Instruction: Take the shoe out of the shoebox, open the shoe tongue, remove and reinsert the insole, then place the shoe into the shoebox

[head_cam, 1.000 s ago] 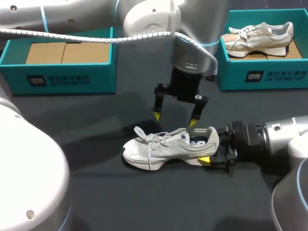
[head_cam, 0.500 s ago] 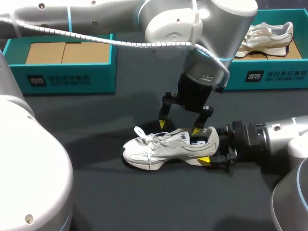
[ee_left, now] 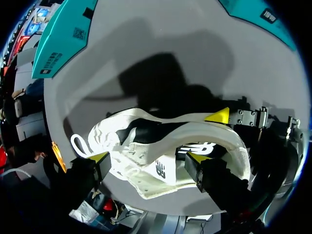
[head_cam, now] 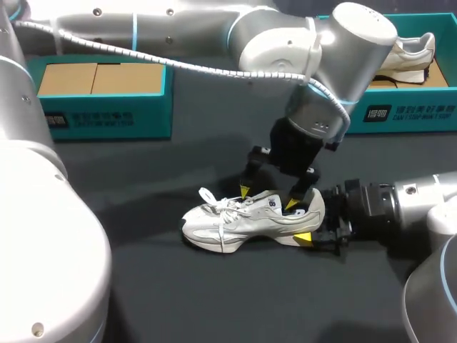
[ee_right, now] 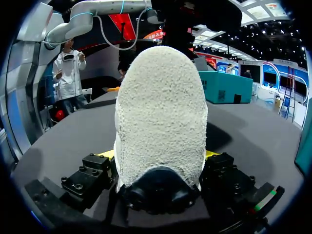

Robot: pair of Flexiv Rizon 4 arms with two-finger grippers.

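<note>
A cream sneaker point(head_cam: 243, 220) lies on its sole in the middle of the dark table, toe to the left. My right gripper point(head_cam: 315, 227) comes in from the right and is shut on the heel. In the right wrist view the fuzzy heel point(ee_right: 161, 112) fills the space between both fingers. My left gripper point(head_cam: 268, 198) hangs open just over the shoe. One yellow tip is behind the laces and the other is at the shoe's opening. In the left wrist view the shoe point(ee_left: 146, 146) lies between the spread fingers of that gripper point(ee_left: 148, 157).
A teal shoebox point(head_cam: 100, 114) with brown cardboard inside stands at the back left. Another teal shoebox point(head_cam: 400, 111) at the back right holds a second sneaker point(head_cam: 418, 46), partly hidden by my left arm. Bare table lies in front of the shoe.
My left arm has swung right and come down, bringing its open fingers from above the shoe down to its collar. The shoe and my right gripper have stayed put.
</note>
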